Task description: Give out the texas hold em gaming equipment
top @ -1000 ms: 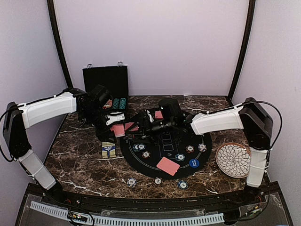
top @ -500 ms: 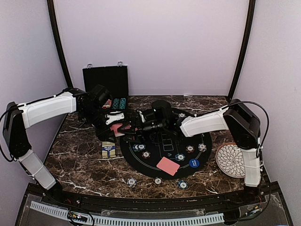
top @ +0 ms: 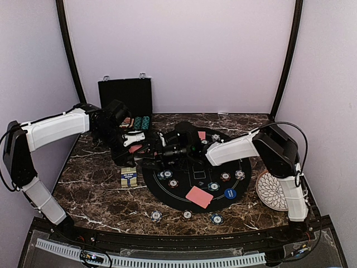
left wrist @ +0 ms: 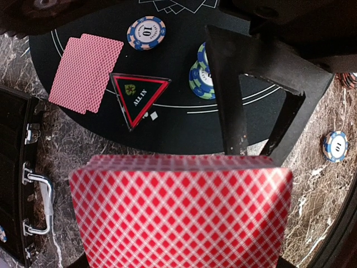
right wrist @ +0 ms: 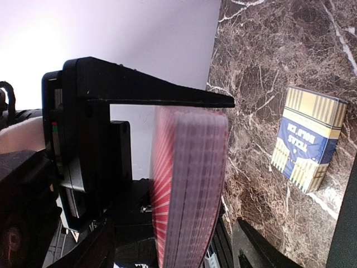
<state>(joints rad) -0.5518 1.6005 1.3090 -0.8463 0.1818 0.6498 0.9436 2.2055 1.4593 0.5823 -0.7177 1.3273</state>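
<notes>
My left gripper (top: 135,146) is shut on a deck of red-backed cards (left wrist: 181,212) and holds it above the mat's left edge. My right gripper (top: 154,153) is open, with a finger on each side of the deck (right wrist: 192,184); its black fingers (left wrist: 226,95) show in the left wrist view. Below lie two face-down cards (left wrist: 86,72), a red triangle token (left wrist: 136,95) and striped chips (left wrist: 146,32). More cards (top: 199,196), chips (top: 213,186) and a blue marker disc (top: 230,194) lie on the round black mat (top: 195,167).
A blue and yellow card box (top: 129,177) stands left of the mat. An open black case (top: 125,100) with chips is at the back left. A white patterned plate (top: 274,190) sits at the right. Three chips (top: 187,214) lie near the front edge.
My right gripper has moved left across the mat until its fingers flank the deck in my left gripper. The left arm has barely moved.
</notes>
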